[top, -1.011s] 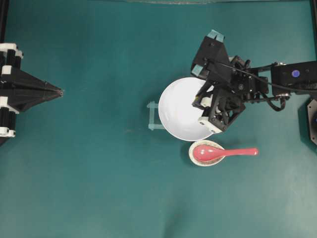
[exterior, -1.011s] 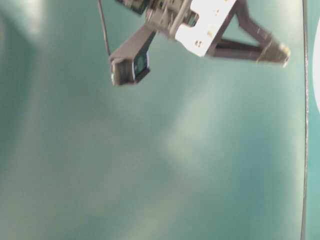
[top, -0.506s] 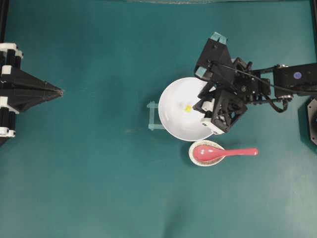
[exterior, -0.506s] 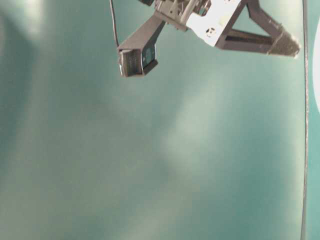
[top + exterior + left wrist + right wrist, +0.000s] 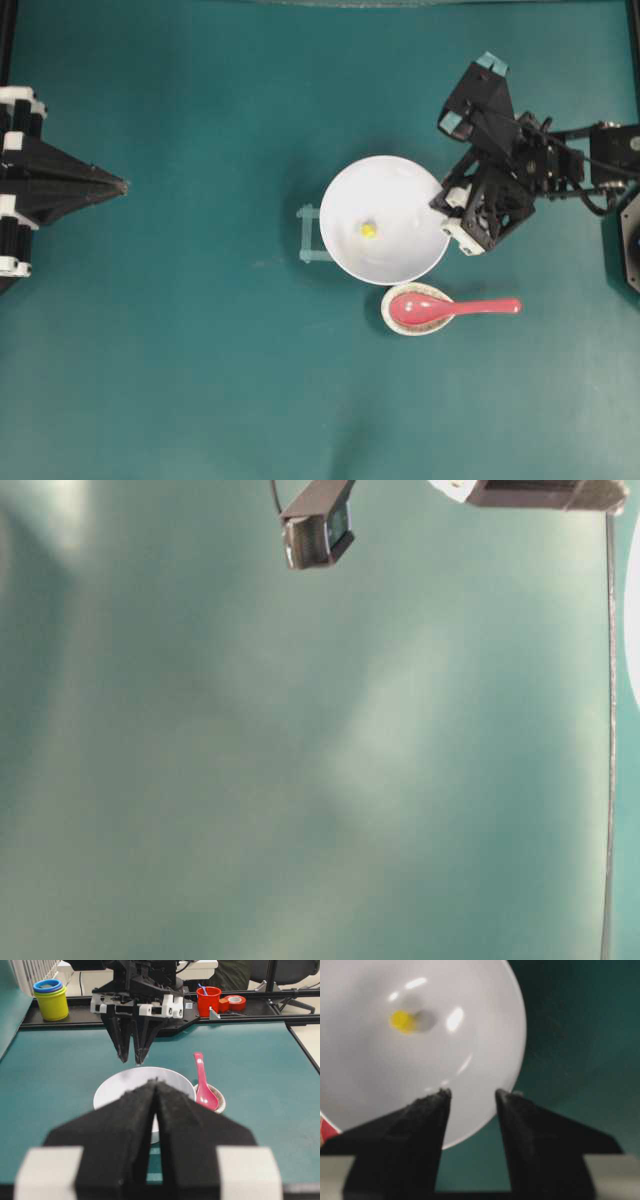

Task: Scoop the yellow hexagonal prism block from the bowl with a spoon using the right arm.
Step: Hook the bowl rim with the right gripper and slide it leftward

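Our right claw (image 5: 452,203) hangs over the bowl's rim with its fingers (image 5: 427,1110) spread and nothing between them; in the right wrist view the gap frames the near edge of the bowl (image 5: 485,1060) and bare teal bench (image 5: 570,1035) beyond it. Just ahead of the fingertips, inside the bowl and a little past its middle, lies the yellow hexagonal prism block (image 5: 401,1020), loose on the white floor of the dish and touching neither wall nor claw. To one side of the claw, close against the bowl's outer wall, the spoon (image 5: 440,307) rests with its scoop in a small speckled oval rest (image 5: 393,322) and its handle pointing out along the bench, apart from our fingers. We judge, then, that the scooping proper has not begun: the block sits in the bowl and the spoon is untouched. What is left is nearly everything: swing the spread claw across to the handle, pinch it, lift the spoon, bring the scoop down into the bowl and work it under the block. Farthest from the right claw, across the bench, our left claw (image 5: 153,1091) sits idle, its fingers pressed together and holding nothing.
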You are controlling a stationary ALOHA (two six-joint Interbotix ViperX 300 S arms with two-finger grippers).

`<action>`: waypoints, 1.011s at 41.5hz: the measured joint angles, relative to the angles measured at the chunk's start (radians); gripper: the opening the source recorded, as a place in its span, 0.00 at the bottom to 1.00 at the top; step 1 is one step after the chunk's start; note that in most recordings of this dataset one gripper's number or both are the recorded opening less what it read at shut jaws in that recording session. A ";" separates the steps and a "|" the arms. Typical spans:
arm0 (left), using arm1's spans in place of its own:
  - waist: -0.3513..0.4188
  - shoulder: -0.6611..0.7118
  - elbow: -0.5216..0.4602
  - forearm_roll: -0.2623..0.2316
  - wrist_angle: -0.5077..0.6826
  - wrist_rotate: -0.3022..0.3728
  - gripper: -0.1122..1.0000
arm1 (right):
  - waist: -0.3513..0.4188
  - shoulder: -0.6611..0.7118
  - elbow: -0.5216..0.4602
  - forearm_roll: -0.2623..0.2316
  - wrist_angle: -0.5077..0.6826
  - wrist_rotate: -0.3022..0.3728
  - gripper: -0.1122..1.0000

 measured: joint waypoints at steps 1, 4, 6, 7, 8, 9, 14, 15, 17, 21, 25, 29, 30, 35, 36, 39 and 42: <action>0.000 0.000 0.000 0.000 0.002 -0.002 0.10 | 0.000 0.003 0.002 -0.002 -0.005 0.000 0.52; 0.000 0.000 0.000 0.000 0.002 0.000 0.10 | -0.005 0.015 0.005 -0.002 -0.012 0.002 0.52; 0.000 0.000 0.000 0.000 0.002 0.000 0.10 | -0.011 0.025 0.005 -0.002 -0.017 0.002 0.52; 0.000 0.000 0.000 0.000 0.002 -0.002 0.10 | -0.014 0.028 0.005 -0.005 -0.017 0.000 0.52; 0.000 0.000 0.000 0.000 0.002 -0.002 0.10 | -0.018 0.032 0.005 -0.005 -0.018 0.000 0.52; 0.000 0.000 0.000 0.000 0.002 -0.002 0.10 | -0.023 0.037 0.005 -0.008 -0.018 0.002 0.52; 0.000 0.000 0.000 0.000 0.000 -0.002 0.10 | -0.043 0.057 0.005 -0.015 -0.023 0.000 0.52; 0.000 0.000 0.000 0.000 0.002 -0.002 0.10 | -0.046 0.060 0.005 -0.015 -0.025 0.002 0.52; 0.000 0.000 0.000 0.000 0.000 0.000 0.10 | -0.049 0.067 0.005 -0.015 -0.031 0.002 0.52; 0.000 0.000 0.000 0.000 0.002 0.000 0.10 | -0.051 0.083 0.005 -0.015 -0.048 0.002 0.52; 0.000 0.000 0.000 0.000 0.002 0.000 0.10 | -0.051 0.095 0.005 -0.015 -0.055 0.002 0.52; 0.000 0.000 0.000 0.000 0.002 -0.002 0.10 | -0.051 0.103 0.005 -0.017 -0.057 0.002 0.52; 0.000 0.000 0.000 0.000 0.000 0.000 0.10 | -0.051 0.104 0.005 -0.015 -0.057 0.002 0.52; 0.000 0.000 0.000 0.000 0.000 0.000 0.10 | -0.051 0.104 0.005 -0.017 -0.058 0.002 0.47; 0.000 0.000 0.000 0.000 0.002 0.000 0.10 | -0.051 0.104 0.005 -0.015 -0.060 0.002 0.45; 0.000 0.000 0.000 0.000 0.002 0.000 0.10 | -0.051 0.104 0.005 -0.015 -0.067 0.002 0.36; 0.000 0.000 0.000 0.000 0.002 -0.002 0.10 | -0.054 0.104 0.005 -0.017 -0.075 0.005 0.26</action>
